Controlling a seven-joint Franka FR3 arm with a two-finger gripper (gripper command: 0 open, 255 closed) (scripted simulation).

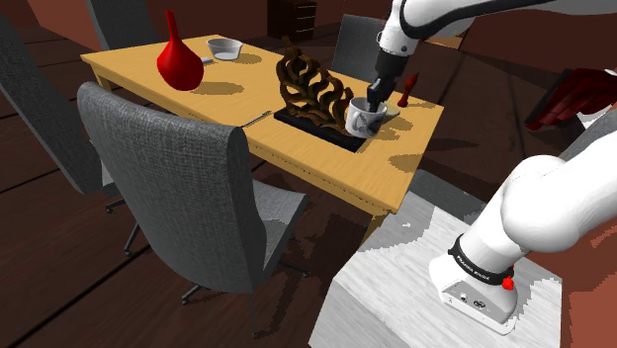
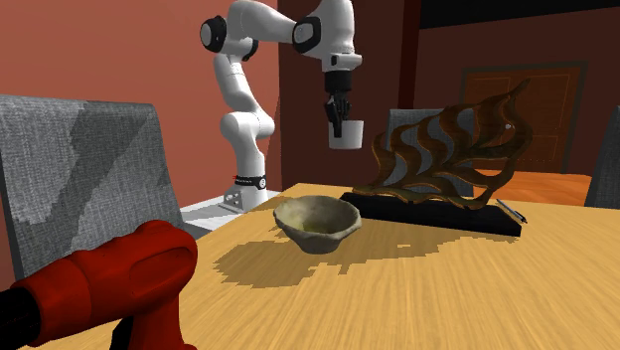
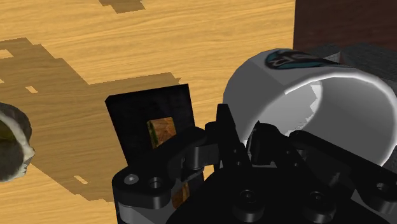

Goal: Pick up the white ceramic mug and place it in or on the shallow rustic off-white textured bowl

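Observation:
A white mug (image 2: 346, 135) with a dark emblem hangs in the air over the table, well above the tabletop. My gripper (image 2: 338, 115) is shut on its rim from above, one finger inside the wall and one outside. In the shoulder view the mug (image 1: 363, 120) appears over the near end of the sculpture's black base, with the gripper (image 1: 377, 99) on top of it. The wrist view shows the fingers (image 3: 224, 129) clasping the mug's wall (image 3: 299, 83). The shallow off-white bowl (image 2: 318, 221) sits on the table, nearer the second exterior camera than the mug; it is also seen as bowl (image 1: 225, 47) and bowl (image 3: 13, 143).
A brown wavy sculpture (image 1: 308, 87) on a black base stands to one side of mug and bowl. A red vase (image 1: 179, 59) stands far from the bowl. A thin pen-like object (image 1: 259, 119) and a small red item (image 1: 407, 89) lie on the wooden table (image 1: 178, 99). Grey chairs (image 1: 188, 188) surround it.

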